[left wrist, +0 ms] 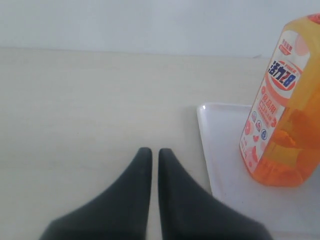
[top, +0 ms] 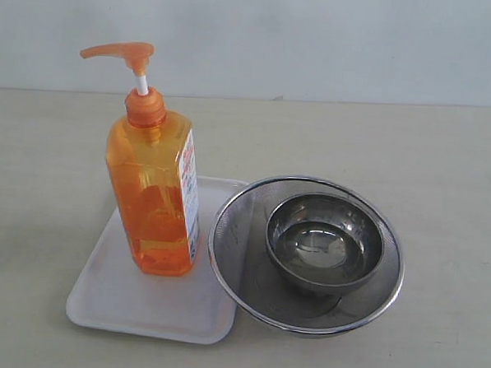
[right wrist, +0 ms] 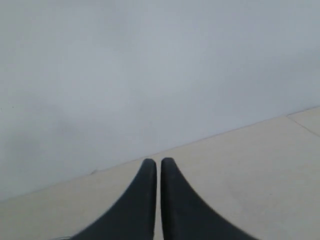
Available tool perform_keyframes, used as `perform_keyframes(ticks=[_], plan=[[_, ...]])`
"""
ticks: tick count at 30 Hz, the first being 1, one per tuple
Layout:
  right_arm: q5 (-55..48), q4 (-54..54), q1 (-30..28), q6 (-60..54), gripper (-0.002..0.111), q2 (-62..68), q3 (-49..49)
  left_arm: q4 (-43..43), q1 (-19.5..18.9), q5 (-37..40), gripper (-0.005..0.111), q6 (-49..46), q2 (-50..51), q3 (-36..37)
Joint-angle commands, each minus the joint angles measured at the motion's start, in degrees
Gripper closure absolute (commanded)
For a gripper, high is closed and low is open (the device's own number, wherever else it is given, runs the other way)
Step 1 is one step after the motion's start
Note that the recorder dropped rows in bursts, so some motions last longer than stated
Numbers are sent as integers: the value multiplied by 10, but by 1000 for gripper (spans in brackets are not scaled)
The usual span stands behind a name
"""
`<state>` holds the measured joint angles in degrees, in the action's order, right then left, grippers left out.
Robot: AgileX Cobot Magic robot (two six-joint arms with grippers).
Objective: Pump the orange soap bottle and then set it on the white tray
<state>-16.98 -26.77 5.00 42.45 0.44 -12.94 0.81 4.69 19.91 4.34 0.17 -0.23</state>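
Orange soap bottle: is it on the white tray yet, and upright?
On it, upright: the orange soap bottle stands on its base within the white tray, pump head up.

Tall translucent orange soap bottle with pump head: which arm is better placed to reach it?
Left, probably. The left gripper, shut, sits beside the flat white plastic tray holding the bottle; the right gripper, also shut, faces only wall and table.

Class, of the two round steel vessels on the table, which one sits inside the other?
The smaller, solid-walled steel bowl. It sits inside the wider mesh strainer, whose rim rings it all the way round.
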Motion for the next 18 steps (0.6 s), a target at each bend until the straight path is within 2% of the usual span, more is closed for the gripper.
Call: perform_keyframes(ticks=[1,14,16,18], plan=[[31,38,-15,19,108,-4,28,1,-1,-2,102,5,-2,2],[85,118,-15,12,108,-4,129,1,-1,-2,102,5,-2,2],[62,131,-15,-45,108,-4,129,1,-1,-2,102,5,-2,2],[19,170,-15,-158,108,-4,129,1,-1,-2,102,5,-2,2]])
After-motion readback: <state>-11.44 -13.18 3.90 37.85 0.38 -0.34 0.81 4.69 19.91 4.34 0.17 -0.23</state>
